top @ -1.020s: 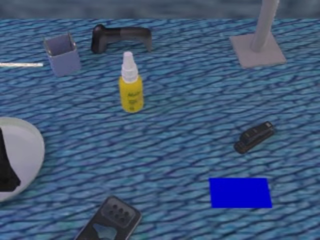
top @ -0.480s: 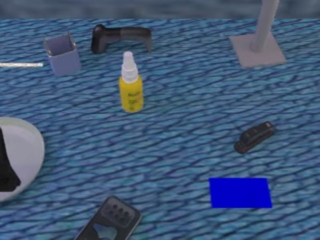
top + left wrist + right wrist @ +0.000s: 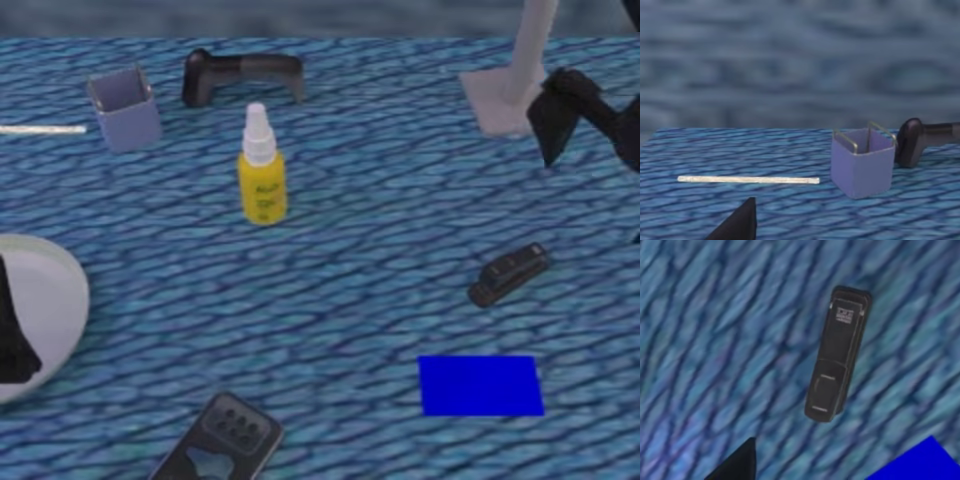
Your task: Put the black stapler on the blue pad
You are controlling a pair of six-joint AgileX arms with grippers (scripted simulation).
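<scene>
Top view: my right hand [image 3: 560,125] hangs over the far right of the blue-patterned table [image 3: 380,280], beside a grey stand [image 3: 515,100], well apart from the black stapler [image 3: 510,274]; I cannot tell whether its fingers are parted or closed. The stapler lies flat and slanted on the right side, near the blue pad [image 3: 481,385] but not touching it, the pad closer to the front edge. My right wrist camera looks straight down on the stapler [image 3: 838,354]; a small pale label on one end is too fine to read. A corner of the pad [image 3: 920,462] shows there. My left hand [image 3: 12,340] sits parked at the left edge, grip unclear. The yellow bottle [image 3: 262,170] carries unreadable print.
</scene>
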